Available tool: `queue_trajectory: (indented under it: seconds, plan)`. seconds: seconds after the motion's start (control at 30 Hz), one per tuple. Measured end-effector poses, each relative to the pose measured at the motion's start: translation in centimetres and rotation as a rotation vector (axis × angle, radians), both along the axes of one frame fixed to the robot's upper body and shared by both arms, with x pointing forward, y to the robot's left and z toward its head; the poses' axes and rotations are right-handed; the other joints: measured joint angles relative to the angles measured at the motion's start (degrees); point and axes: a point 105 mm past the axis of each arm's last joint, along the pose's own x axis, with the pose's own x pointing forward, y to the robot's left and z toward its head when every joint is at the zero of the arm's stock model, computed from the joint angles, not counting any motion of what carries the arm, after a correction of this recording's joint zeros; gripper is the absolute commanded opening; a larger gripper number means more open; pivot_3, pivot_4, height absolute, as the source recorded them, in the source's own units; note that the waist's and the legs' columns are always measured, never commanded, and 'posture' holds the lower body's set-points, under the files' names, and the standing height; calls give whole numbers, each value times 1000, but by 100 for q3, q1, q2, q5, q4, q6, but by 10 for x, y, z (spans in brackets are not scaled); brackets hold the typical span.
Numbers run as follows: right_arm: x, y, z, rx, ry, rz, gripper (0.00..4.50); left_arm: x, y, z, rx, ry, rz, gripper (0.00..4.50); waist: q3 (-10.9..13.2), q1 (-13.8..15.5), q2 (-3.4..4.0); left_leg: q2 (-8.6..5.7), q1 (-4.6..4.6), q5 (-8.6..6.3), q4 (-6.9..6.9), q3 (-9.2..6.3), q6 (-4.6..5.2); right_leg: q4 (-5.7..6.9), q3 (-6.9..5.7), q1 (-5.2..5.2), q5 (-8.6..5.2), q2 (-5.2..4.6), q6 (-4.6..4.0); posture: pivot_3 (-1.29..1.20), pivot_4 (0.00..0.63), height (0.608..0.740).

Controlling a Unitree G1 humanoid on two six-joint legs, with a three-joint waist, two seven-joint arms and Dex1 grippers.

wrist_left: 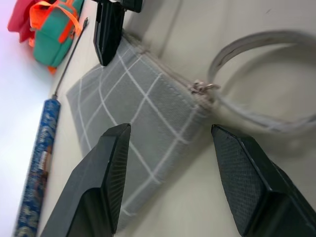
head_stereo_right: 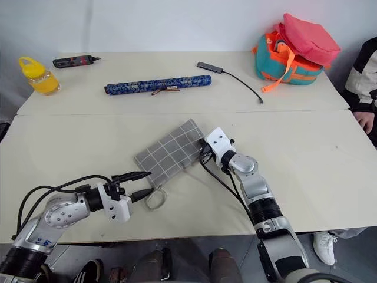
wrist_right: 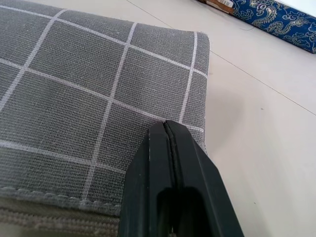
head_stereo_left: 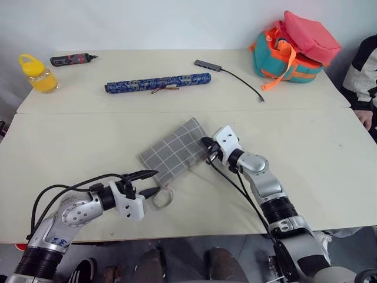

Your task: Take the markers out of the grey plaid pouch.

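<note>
Your grey plaid pouch (head_stereo_left: 175,151) lies flat and zipped near the table's (head_stereo_left: 330,153) middle, its loop strap (head_stereo_left: 163,196) trailing toward seven o'clock. Your right gripper (head_stereo_left: 207,151) is clenched, its fingers pressed together on the pouch's three o'clock edge. Your left gripper (head_stereo_left: 148,183) stands released, fingers apart and empty, either side of the strap-end corner.

The left arm reaches in low from the left, its forearm lying nearly level, and the left gripper (head_stereo_left: 148,182) points toward the middle with its two black fingers (wrist_left: 106,173) spread apart. The right arm stretches forward with the elbow bent and the wrist angled to the left. The right gripper (head_stereo_left: 207,150) has its fingers (wrist_right: 170,163) pressed flat together.
</note>
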Motion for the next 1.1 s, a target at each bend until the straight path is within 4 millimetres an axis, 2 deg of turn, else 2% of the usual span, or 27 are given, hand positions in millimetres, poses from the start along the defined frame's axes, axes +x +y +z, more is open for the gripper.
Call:
queue_trajectory:
  seconds: [0.37,0.47,0.7,0.87,0.97,1.1]
  plan:
    - [-2,0,0,7,7,-1,0,22,-7,3,30,-91,51,2755,0,10,0,5,1,6,2,39,0,8,2,-2,0,0,0,0,150,740]
    - [-2,0,0,7,8,-1,0,26,-8,3,17,-86,63,2217,0,10,0,5,2,7,3,40,-2,10,3,-2,0,0,0,0,150,740]
    - [-2,0,-1,6,12,-2,0,31,-9,9,-27,-84,94,71,-11,18,18,3,4,7,5,42,-1,11,4,-1,0,-2,0,0,150,740]
    - [-5,1,0,21,28,21,0,30,-4,12,-66,-74,122,30,-12,14,20,3,5,5,5,44,-1,10,6,-2,0,-1,1,0,150,740]
    - [-14,-3,10,105,81,91,614,30,-4,13,-77,-64,124,0,-12,21,20,5,2,4,4,45,-1,8,6,-4,1,0,2,0,150,740]
    - [-37,-3,38,277,173,234,1984,29,-5,13,-69,-65,119,0,-12,35,20,11,0,1,1,43,2,5,7,-5,1,0,3,0,150,740]
